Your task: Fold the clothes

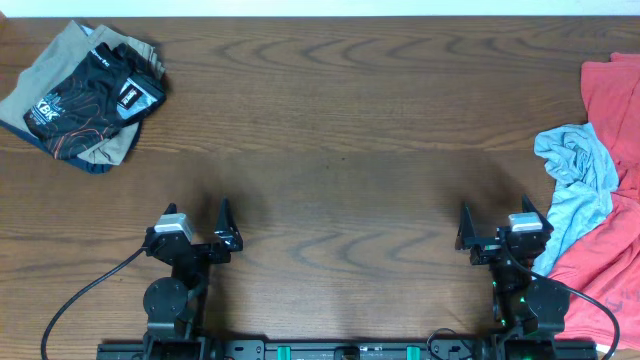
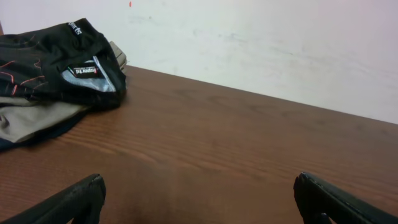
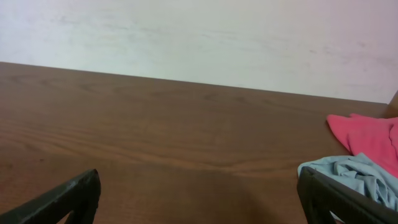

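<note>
The brown wooden desk (image 1: 330, 130) lies bare across its middle, and that is the room any fold needs. At the right edge a coral-red T-shirt (image 1: 612, 90) sprawls crumpled, running from far to near and partly out of the overhead view. At the far left sits a compact pile (image 1: 85, 100), black printed sportswear on a tan garment, which looks already folded and is best left alone. A smaller pale blue-grey garment (image 1: 580, 180) lies bunched over the left edge of the red shirt, just beside the right arm (image 1: 520, 260). The left arm (image 1: 175, 255) rests near the front edge, well apart from any cloth. Both arms' jaws stand wide open and hold nothing. The step in hand seems to be fetching the next garment. Since the blue-grey piece lies on top, it should probably go first, with the right arm pinching only its upper layer at an outer fold, so the red cloth beneath does not come along. It should then be drawn leftward onto bare wood, where the left arm can take the opposite edge and spread it flat before any crease is made.
</note>
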